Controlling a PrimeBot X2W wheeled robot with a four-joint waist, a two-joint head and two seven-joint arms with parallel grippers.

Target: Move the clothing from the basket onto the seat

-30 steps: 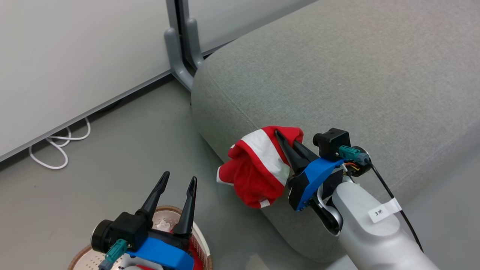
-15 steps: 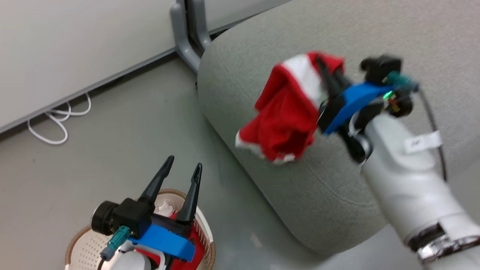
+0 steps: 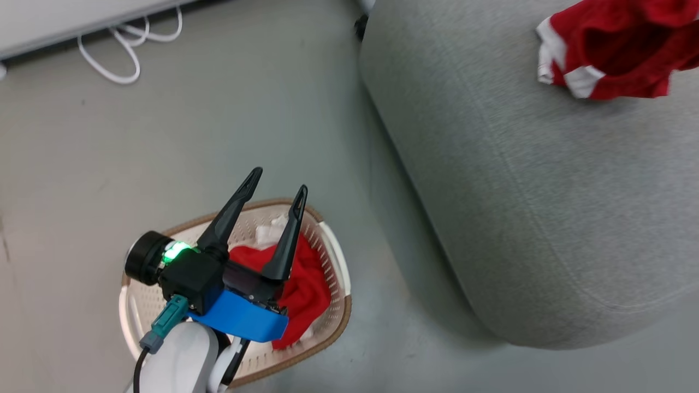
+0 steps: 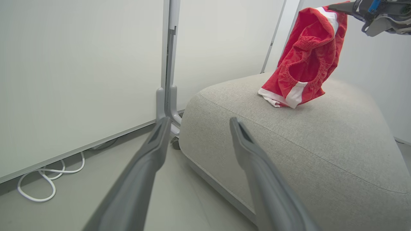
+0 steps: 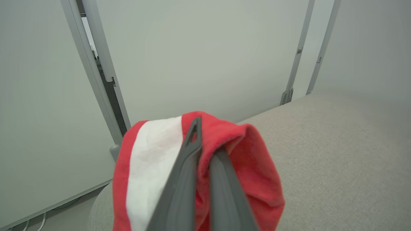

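Over the sofa, top right of my head view, a red garment with white trim hangs bunched up. Right end effector has its fingers pressed together, pinching a fold of that garment next to its white panel. Cloth drapes down both sides of the fingers in my right wrist view. From the left wrist view I see the garment dangling at top right, its white-striped lower hem close over the sofa's top, near the rounded end. Can't tell if the hem touches the cushion. Sofa is grey fabric with rounded edges and a seam along the side.

Left end effector is spread wide with nothing between the fingers. It hovers above the basket, pointing toward the sofa's end and the wall. Green light is lit on its wrist. Basket sits on the grey floor near the sofa, with bare floor showing between them. It has white perforated sides and a brown rim. Red clothing lies crumpled inside, on the side nearer the sofa, with a bit of white cloth at the far wall. White cable lies looped on the floor by the wall panels. Grey post between the panels stands by the sofa's end.
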